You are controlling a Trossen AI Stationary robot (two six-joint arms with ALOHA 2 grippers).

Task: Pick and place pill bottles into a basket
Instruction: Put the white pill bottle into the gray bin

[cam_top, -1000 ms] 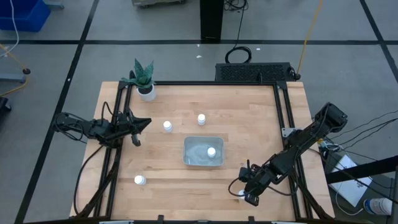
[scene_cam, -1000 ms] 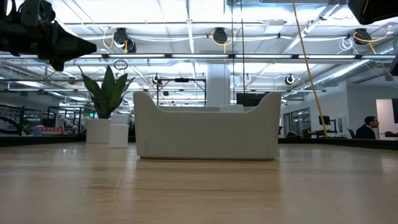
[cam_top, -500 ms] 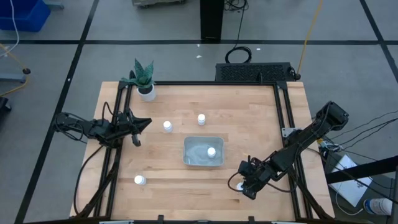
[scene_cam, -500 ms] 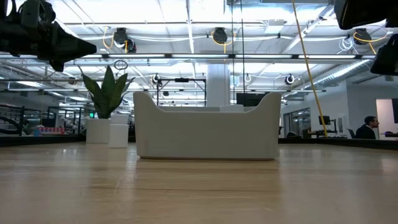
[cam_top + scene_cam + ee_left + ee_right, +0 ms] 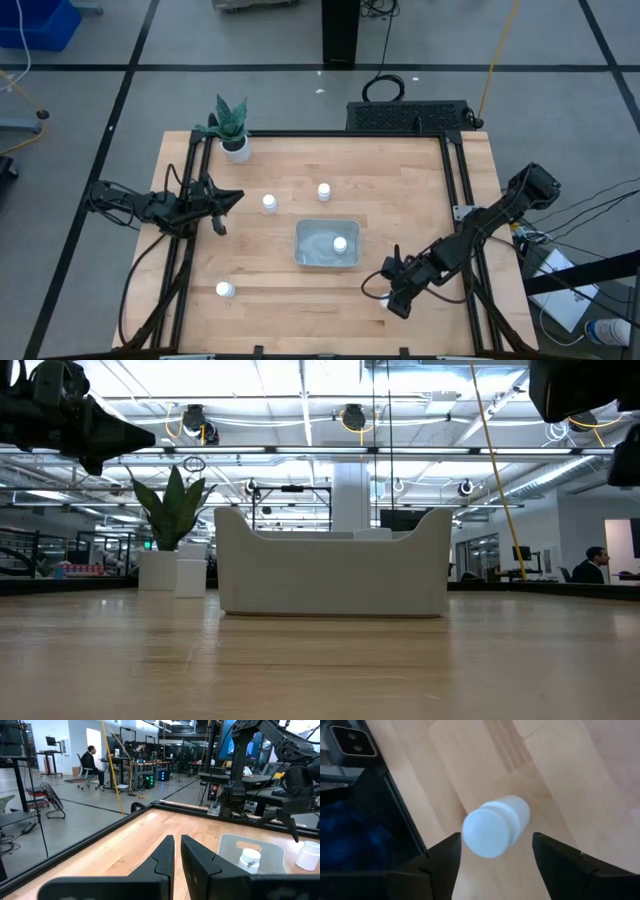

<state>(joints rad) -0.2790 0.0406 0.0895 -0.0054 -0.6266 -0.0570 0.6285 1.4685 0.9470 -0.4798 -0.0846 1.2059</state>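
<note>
A white pill bottle (image 5: pixel 495 825) stands cap up on the table near its right front, between the open fingers of my right gripper (image 5: pixel 495 854), which hangs above it (image 5: pixel 387 292) without touching. Another pill bottle (image 5: pixel 340 244) stands inside the pale basket (image 5: pixel 312 243) at mid-table. Three more stand on the wood: two (image 5: pixel 269 202) (image 5: pixel 324 191) beyond the basket and one (image 5: pixel 224 290) near the left front. My left gripper (image 5: pixel 236 196) waits shut above the table's left side, pointing right.
A white pot with a green plant (image 5: pixel 232 128) stands at the far left corner. Black frame rails (image 5: pixel 458 190) run along the table's edges. In the low view the basket (image 5: pixel 330 575) fills the middle. A person (image 5: pixel 91 762) sits in the room beyond.
My right gripper has moved a little toward the far edge, and its fingers have opened, now standing on either side of the pill bottle at the right front. My left arm has kept still.
</note>
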